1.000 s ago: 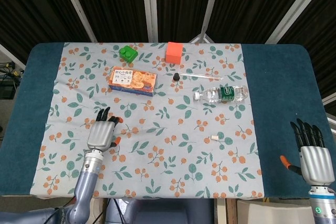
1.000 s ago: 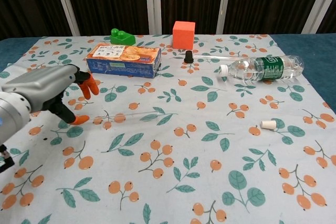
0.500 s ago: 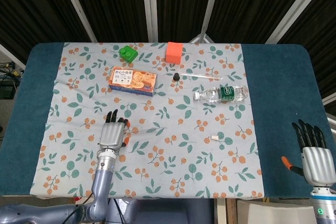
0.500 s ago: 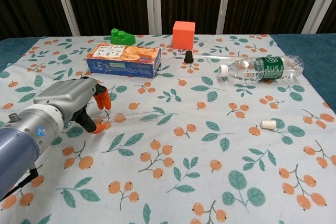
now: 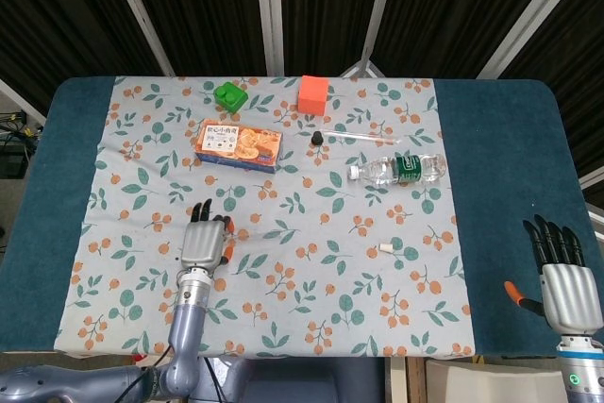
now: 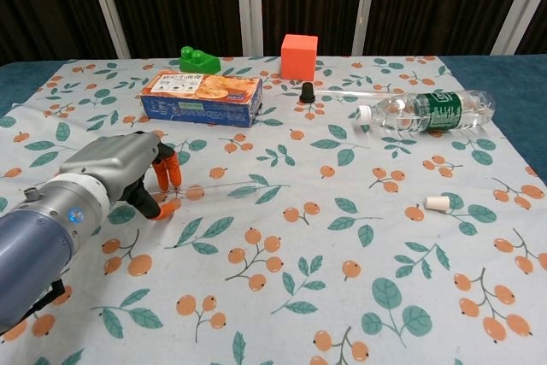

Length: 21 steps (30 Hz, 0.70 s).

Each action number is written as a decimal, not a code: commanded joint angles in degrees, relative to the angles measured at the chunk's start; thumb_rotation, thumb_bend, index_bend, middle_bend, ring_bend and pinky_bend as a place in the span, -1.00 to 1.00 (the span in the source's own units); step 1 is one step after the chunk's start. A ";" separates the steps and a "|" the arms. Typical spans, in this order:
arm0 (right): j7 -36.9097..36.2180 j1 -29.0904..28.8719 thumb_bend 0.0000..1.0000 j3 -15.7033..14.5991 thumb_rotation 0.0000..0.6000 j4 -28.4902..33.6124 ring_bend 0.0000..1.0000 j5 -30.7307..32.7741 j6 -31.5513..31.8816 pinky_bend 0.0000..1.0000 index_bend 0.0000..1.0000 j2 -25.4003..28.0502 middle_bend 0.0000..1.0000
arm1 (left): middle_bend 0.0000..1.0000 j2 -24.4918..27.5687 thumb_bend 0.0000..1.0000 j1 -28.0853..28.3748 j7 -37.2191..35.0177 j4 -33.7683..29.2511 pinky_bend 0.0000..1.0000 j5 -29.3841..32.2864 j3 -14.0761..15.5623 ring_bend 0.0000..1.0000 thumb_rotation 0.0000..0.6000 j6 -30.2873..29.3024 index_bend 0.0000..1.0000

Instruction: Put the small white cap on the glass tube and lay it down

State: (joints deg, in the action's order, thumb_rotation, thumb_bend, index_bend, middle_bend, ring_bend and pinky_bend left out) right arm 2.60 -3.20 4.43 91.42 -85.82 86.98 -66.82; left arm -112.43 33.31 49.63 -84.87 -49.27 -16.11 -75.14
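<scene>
1. The left hand (image 6: 120, 168) sits at the lower left of the chest view, over the floral tablecloth (image 6: 282, 297). Its orange-tipped fingers (image 6: 168, 173) curl down towards the cloth.
2. The thin clear glass tube (image 6: 224, 185) lies flat on the cloth, left of centre. Its left end is right at those fingertips. I cannot tell whether the hand grips it or only touches it.
3. The small white cap (image 6: 438, 203) lies on the cloth at right of centre, well apart from the tube and from both hands.
4. The right hand (image 5: 566, 285) shows only in the head view, at the lower right over the blue table (image 5: 510, 186). Its fingers are spread and it holds nothing.
5. Along the top of the cloth are a green toy block (image 6: 198, 60), an orange cube (image 6: 299, 55) and a flat orange-and-blue biscuit box (image 6: 202, 97).
6. To the upper right, a clear plastic water bottle (image 6: 427, 111) lies on its side, near a black-bulbed dropper (image 6: 306, 91).
</scene>
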 commanded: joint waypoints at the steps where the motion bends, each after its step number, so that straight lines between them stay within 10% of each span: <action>1: -0.05 -0.02 -0.53 0.04 1.00 0.08 -1.00 0.15 -0.11 -1.00 -1.00 0.03 -1.00 | -0.21 -0.24 -0.12 0.22 0.09 0.08 -1.00 0.56 0.01 -0.96 1.00 0.17 -0.10; 21: -0.12 -0.11 -0.53 0.16 1.00 0.77 -1.00 0.62 -0.52 -1.00 -1.00 0.28 -1.00 | -0.19 -0.41 0.28 1.21 0.07 -0.82 -1.00 1.33 0.83 -0.94 1.00 -0.23 0.04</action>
State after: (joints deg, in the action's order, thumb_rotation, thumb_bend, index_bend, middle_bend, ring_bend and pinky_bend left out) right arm 2.48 -3.31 4.58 92.20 -85.20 86.46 -66.54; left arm -112.91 34.50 49.71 -85.62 -47.93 -15.33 -75.38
